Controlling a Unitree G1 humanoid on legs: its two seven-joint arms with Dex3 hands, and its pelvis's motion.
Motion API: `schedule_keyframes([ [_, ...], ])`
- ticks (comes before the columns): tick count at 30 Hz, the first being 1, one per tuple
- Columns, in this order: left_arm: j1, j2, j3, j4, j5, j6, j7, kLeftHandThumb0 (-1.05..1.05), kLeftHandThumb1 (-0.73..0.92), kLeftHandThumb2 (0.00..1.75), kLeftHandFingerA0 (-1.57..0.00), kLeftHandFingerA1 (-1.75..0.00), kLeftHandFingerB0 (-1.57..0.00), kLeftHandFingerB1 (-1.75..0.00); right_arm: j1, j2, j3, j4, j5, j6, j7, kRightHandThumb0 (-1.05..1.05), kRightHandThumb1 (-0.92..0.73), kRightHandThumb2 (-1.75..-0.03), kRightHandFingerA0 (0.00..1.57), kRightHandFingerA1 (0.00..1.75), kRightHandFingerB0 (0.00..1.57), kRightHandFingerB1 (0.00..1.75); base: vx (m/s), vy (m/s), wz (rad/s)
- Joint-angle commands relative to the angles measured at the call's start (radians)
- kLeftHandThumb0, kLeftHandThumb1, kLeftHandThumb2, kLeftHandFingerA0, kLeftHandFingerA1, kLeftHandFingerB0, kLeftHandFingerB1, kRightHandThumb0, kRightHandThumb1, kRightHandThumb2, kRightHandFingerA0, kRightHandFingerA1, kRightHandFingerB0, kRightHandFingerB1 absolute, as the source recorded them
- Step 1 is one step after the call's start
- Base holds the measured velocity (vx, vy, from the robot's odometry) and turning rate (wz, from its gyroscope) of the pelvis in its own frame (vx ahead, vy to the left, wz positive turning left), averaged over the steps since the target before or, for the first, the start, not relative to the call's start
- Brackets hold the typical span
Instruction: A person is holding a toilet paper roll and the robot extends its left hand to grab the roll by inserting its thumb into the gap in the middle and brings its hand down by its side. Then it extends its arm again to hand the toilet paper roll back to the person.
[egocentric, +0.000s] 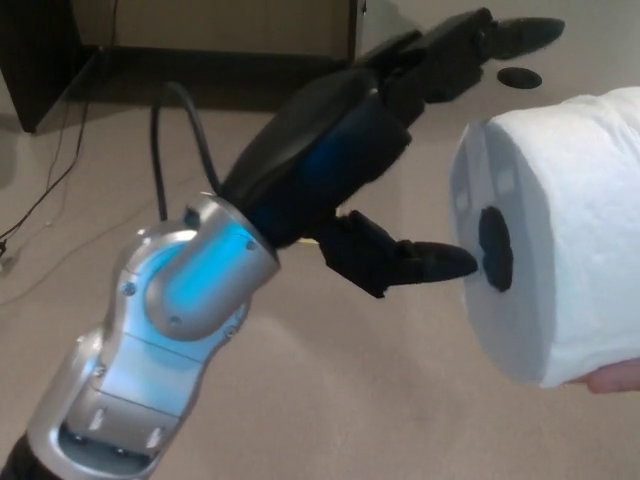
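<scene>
The floor (330, 400) is a pale beige surface lying under and behind the hand. A dark furniture base (180, 60) stands on it far beyond the hand, with thin cables (50, 190) trailing down the floor on the wrist side.

The left arm (150, 340), silver-cased at the forearm with a blue sheen at the wrist joint, rises from the lower corner toward the centre. A black cable (165, 140) loops up from the wrist behind the back of the hand.

The toilet paper roll (560, 230) sits directly in front of the thumb, its flat end turned toward the hand and its dark core opening (494, 247) level with the thumb tip. It is held up off the floor; a person's fingertip (615, 376) shows beneath its lower far edge.

The left hand (380, 170) is released and grasps nothing: the two fingers (470, 45) stretch out straight, passing above the roll and clear of it, while the thumb (420, 262) points horizontally at the core. The thumb tip lies just at the rim of the opening; whether it touches cannot be determined.

The right hand is out of sight.
</scene>
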Motion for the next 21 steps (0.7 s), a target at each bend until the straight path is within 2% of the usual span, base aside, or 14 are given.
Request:
schedule_keyframes([
  [1,-0.01,0.021,0.046,-0.048,-0.052,0.073,-0.061,-0.28,0.2,0.8,0.0,-0.48,0.0,-0.49,-0.001,-0.014,-0.012,0.008,0.005,0.012,0.017,-0.38,-0.67,-0.59,0.68,0.6,0.42,0.38,0.0,0.0,0.0],
  [4,-0.017,0.026,0.061,-0.069,-0.059,0.081,-0.071,-0.28,0.2,0.8,0.0,-0.47,0.0,-0.49,0.001,-0.017,-0.003,0.01,-0.007,0.015,0.01,-0.4,-0.67,-0.6,0.7,0.59,0.42,0.37,0.0,0.0,0.0],
  [5,-0.023,0.034,0.07,-0.086,-0.062,0.094,-0.081,-0.28,0.2,0.8,0.0,-0.47,0.0,-0.49,0.0,-0.016,-0.002,0.009,-0.008,0.017,0.008,-0.46,-0.55,-0.87,0.67,0.7,0.35,0.5,0.0,0.0,0.0],
  [7,-0.036,0.042,0.088,-0.1,-0.075,0.104,-0.091,-0.27,0.19,0.79,0.0,-0.47,0.0,-0.48,-0.002,-0.02,-0.002,0.008,-0.008,0.013,0.008,-0.46,-0.55,-0.85,0.67,0.69,0.37,0.51,0.0,0.0,0.0],
  [8,-0.04,0.043,0.093,-0.101,-0.08,0.1,-0.093,-0.27,0.19,0.79,0.0,-0.48,0.0,-0.48,-0.002,-0.02,-0.003,0.008,-0.007,0.012,0.007,-0.4,-0.67,-0.6,0.71,0.62,0.43,0.37,0.0,0.0,0.0],
  [11,-0.051,0.047,0.101,-0.1,-0.088,0.069,-0.093,-0.28,0.19,0.79,0.0,-0.48,0.0,-0.48,-0.003,-0.019,-0.011,0.008,0.001,0.016,0.012,-0.39,-0.68,-0.6,0.71,0.63,0.43,0.38,0.0,0.0,0.0],
  [12,-0.055,0.049,0.099,-0.108,-0.09,0.081,-0.097,-0.28,0.19,0.79,0.0,-0.47,0.0,-0.48,-0.005,-0.016,-0.014,0.009,0.004,0.02,0.015,-0.45,-0.55,-0.85,0.66,0.7,0.36,0.5,0.0,0.0,0.0],
  [15,-0.054,0.034,0.084,-0.118,-0.096,0.092,-0.095,-0.27,0.2,0.79,0.0,-0.47,0.0,-0.48,-0.005,-0.014,-0.01,0.011,-0.004,0.017,0.006,-0.4,-0.67,-0.6,0.71,0.62,0.41,0.37,0.0,0.0,0.0],
  [16,-0.055,0.027,0.075,-0.117,-0.096,0.093,-0.093,-0.27,0.2,0.79,0.0,-0.47,0.0,-0.49,-0.003,-0.015,-0.009,0.01,-0.005,0.016,0.009,-0.47,-0.55,-0.86,0.68,0.71,0.35,0.5,0.0,0.0,0.0],
  [17,-0.054,0.024,0.063,-0.123,-0.087,0.1,-0.091,-0.27,0.2,0.79,0.0,-0.47,0.0,-0.49,0.006,-0.017,-0.008,0.009,-0.005,0.007,0.005,-0.4,-0.67,-0.6,0.7,0.64,0.42,0.38,0.0,0.0,0.0],
  [18,-0.052,0.024,0.056,-0.124,-0.083,0.097,-0.09,-0.28,0.21,0.8,0.0,-0.47,0.0,-0.49,0.011,-0.016,-0.009,0.008,-0.004,0.005,0.005,-0.4,-0.68,-0.6,0.7,0.67,0.42,0.38,0.0,0.0,0.0],
  [19,-0.048,0.021,0.045,-0.124,-0.075,0.093,-0.087,-0.28,0.2,0.79,0.0,-0.47,0.0,-0.49,0.016,-0.016,-0.008,0.006,-0.004,0.003,0.005,-0.45,-0.54,-0.86,0.67,0.71,0.35,0.51,0.0,0.0,0.0],
  [20,-0.046,0.015,0.037,-0.122,-0.072,0.094,-0.081,-0.28,0.2,0.79,0.0,-0.47,0.0,-0.49,0.014,-0.017,-0.004,0.005,-0.008,0.005,0.006,-0.48,-0.55,-0.86,0.67,0.7,0.35,0.51,0.0,0.0,0.0],
  [21,-0.045,0.006,0.032,-0.116,-0.074,0.092,-0.077,-0.28,0.19,0.79,0.0,-0.47,0.0,-0.49,0.011,-0.017,-0.003,0.005,-0.009,0.011,0.008,-0.41,-0.69,-0.6,0.69,0.61,0.41,0.37,0.0,0.0,0.0],
])
